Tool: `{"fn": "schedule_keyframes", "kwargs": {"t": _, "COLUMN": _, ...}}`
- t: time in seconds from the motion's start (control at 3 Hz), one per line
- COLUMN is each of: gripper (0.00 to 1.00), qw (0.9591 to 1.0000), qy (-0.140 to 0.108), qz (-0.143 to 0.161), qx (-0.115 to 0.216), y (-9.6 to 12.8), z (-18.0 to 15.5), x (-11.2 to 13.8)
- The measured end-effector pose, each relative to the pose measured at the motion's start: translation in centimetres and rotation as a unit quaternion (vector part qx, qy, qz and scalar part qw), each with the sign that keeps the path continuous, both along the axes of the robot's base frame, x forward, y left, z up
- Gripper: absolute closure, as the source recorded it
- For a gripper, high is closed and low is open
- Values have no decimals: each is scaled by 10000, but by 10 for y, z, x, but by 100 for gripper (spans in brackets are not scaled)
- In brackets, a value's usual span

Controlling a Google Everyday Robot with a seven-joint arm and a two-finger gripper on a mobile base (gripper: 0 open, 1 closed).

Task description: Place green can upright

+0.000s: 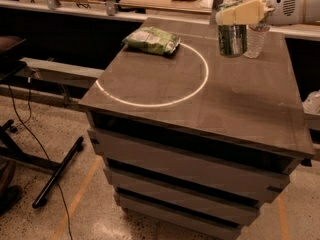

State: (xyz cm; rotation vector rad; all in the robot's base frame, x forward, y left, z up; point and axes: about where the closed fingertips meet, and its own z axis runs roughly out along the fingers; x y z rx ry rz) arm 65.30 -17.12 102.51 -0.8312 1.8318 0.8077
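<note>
The green can (232,40) is upright above the back right of the brown table (200,109), just outside the right rim of the white circle (155,79). My gripper (231,17) reaches in from the upper right and is shut on the can's top. Its cream fingers (244,12) lie across the lid. The can's bottom is at or just above the table top; I cannot tell whether it touches.
A clear plastic water bottle (258,39) stands right behind the can, on its right. A green-and-white snack bag (152,39) lies on the circle's back left edge. Desks run along the back. A chair base (45,179) and cables are on the floor at left.
</note>
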Motion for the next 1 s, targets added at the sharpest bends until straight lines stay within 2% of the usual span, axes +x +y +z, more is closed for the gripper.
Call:
{"fn": "schedule_keyframes", "kwargs": {"t": 0.33, "gripper": 100, "qw": 9998, "qy": -179, "qz": -98, "qx": 27, "y": 9, "z": -7, "x": -25}}
{"fn": "schedule_keyframes", "kwargs": {"t": 0.67, "gripper": 100, "qw": 10000, "qy": 67, "qz": -16, "qx": -16, "y": 22, "z": -37, "x": -32}}
{"fn": "schedule_keyframes", "kwargs": {"t": 1.0, "gripper": 100, "qw": 10000, "qy": 60, "qz": -8, "qx": -18, "y": 22, "z": -36, "x": -31}}
